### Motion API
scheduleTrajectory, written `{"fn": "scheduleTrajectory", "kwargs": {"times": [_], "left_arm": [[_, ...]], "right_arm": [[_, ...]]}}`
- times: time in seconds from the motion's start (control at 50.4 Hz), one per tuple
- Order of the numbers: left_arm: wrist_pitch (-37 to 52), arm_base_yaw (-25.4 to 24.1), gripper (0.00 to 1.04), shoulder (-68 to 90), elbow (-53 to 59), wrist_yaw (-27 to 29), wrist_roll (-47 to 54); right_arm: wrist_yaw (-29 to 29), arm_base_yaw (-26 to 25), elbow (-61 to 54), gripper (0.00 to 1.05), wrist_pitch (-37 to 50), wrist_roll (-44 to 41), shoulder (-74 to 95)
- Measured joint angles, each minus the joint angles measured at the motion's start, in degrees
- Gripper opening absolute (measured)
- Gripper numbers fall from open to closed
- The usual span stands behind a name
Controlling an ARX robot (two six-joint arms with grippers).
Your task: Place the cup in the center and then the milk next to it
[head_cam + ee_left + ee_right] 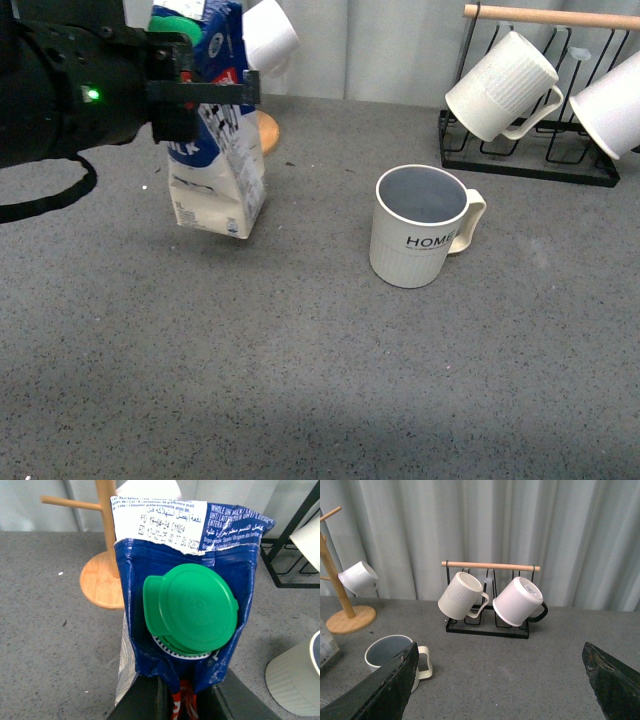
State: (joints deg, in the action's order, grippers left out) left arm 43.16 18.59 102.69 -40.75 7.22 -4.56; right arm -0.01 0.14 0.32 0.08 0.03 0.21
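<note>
The cup (420, 226), an off-white ribbed mug lettered "HOME" with a grey-blue inside, stands upright mid-table, handle to the right. It also shows in the right wrist view (390, 652) and at the edge of the left wrist view (297, 680). My left gripper (205, 92) is shut on the top of the milk (218, 165), a blue-and-white carton, and holds it tilted just above the table, left of the cup. The left wrist view shows its green cap (191, 608) above my jaws. My right gripper (500, 680) is open and empty, out of the front view.
A black wire rack (530, 160) with a wooden bar holds two white mugs (500, 88) at the back right. A wooden mug tree (102, 577) with a small white cup (268, 35) stands behind the milk. A grey curtain closes the back.
</note>
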Motion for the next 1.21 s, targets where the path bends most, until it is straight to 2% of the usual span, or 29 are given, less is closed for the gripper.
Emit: {"fn": "scheduleTrajectory", "kwargs": {"times": [0.178,0.436,0.912,1.21], "left_arm": [[-0.2,5.4,0.10,3.0,-3.1,1.9,-1.1],[-0.8,9.8,0.10,3.5,-4.0,3.5,-3.1],[-0.8,13.2,0.09,5.6,-4.0,5.2,-4.8],[-0.9,13.5,0.10,5.9,-4.0,5.9,-5.2]], "right_arm": [[0.0,0.0,0.0,0.96,0.0,0.0,0.0],[0.0,0.0,0.0,0.96,0.0,0.0,0.0],[0.0,0.0,0.0,0.96,0.0,0.0,0.0],[0.0,0.0,0.0,0.96,0.0,0.0,0.0]]}}
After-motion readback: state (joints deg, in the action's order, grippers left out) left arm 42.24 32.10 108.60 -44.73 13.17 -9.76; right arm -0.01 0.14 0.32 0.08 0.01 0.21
